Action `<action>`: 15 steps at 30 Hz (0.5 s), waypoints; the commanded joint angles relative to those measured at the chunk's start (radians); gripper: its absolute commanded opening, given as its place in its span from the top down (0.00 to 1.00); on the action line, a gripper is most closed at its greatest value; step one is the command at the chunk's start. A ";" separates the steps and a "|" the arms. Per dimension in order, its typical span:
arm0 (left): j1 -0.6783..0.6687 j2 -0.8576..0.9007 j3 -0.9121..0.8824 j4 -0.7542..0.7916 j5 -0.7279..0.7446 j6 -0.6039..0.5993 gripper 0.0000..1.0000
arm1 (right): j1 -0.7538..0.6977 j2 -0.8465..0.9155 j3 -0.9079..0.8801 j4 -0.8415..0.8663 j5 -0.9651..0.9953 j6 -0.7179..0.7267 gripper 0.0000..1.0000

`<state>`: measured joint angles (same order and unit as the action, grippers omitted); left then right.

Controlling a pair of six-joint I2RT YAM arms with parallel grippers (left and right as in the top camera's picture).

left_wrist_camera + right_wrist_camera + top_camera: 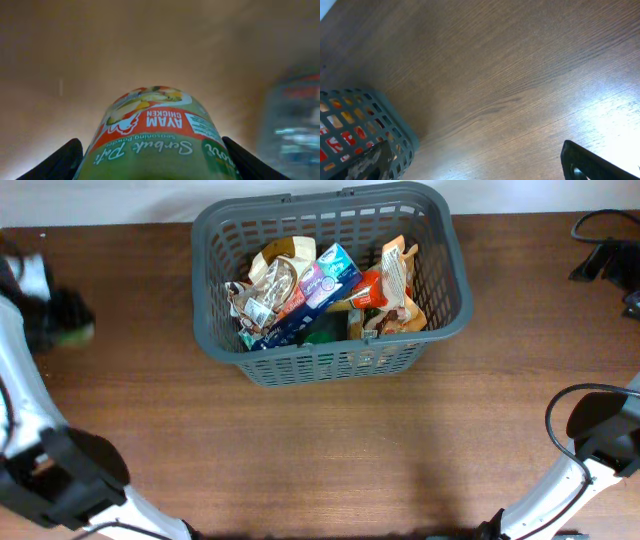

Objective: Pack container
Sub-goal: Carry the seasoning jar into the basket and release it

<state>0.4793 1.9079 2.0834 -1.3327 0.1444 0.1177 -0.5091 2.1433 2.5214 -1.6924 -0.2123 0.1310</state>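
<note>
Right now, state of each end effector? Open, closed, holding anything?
Left end effector: closed on a chicken seasoning powder jar.
Right end effector: open, holding nothing.

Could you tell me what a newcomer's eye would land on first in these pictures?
The grey basket at the far middle of the table, crammed with bright packets, draws the eye first. Next is the seasoning jar labelled Ayam Chicken, filling the left wrist view, held in the left gripper.
</note>
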 commanded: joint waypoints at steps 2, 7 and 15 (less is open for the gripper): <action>-0.193 -0.127 0.238 -0.007 0.178 0.225 0.98 | -0.002 0.003 0.001 -0.006 -0.014 0.006 0.01; -0.538 -0.143 0.336 -0.011 0.173 0.607 0.98 | -0.002 0.003 0.001 -0.006 -0.018 0.006 0.01; -0.867 -0.049 0.235 -0.014 0.027 0.878 0.98 | -0.002 0.003 0.001 -0.006 -0.021 0.006 0.01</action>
<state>-0.3275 1.7958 2.3638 -1.3468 0.2565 0.8227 -0.5091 2.1437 2.5217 -1.6924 -0.2165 0.1318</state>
